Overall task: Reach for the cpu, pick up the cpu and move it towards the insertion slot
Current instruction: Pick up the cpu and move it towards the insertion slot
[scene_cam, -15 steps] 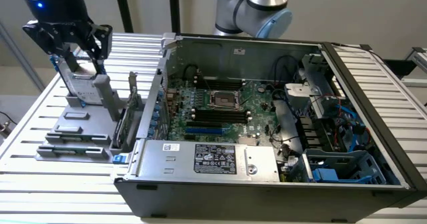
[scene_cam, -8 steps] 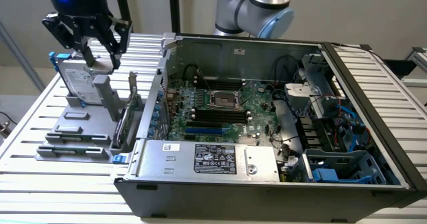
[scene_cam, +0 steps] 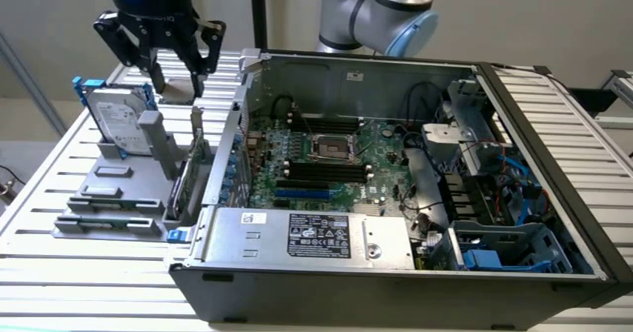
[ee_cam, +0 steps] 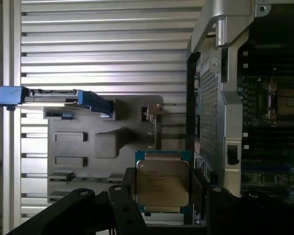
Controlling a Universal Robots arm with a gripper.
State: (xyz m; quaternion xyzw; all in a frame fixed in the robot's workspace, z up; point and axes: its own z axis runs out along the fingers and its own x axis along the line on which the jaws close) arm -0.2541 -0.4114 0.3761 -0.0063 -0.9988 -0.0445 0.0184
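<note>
Up above the far left corner of the slatted table (scene_cam: 59,221), the gripper (scene_cam: 174,87) hangs in the air with the cpu (ee_cam: 162,182) pinched between its black fingers (scene_cam: 158,71). Its jaws sit partly apart, just wide enough to squeeze the flat chip by two of its sides, and the chip is off the table. So the picking-up part looks done, and the carrying part is the step in hand. The insertion slot (scene_cam: 334,147) is well apart from the chip, down inside the big open computer case (scene_cam: 396,287) that fills the middle of the table. To get there the chip would have to go over the case's left wall and stay flat. The case holds a green board (scene_cam: 386,143) with the shiny square slot near its middle, long black memory slots (scene_cam: 322,173) beside it, a silver power box (scene_cam: 307,234) along the front edge, and wires and blue parts at the exterior view's right. By the table's left edge sits a grey holder tray (scene_cam: 109,198). A silver hard drive (scene_cam: 118,121) with a blue frame stands on its edge in the tray, under the gripper.
</note>
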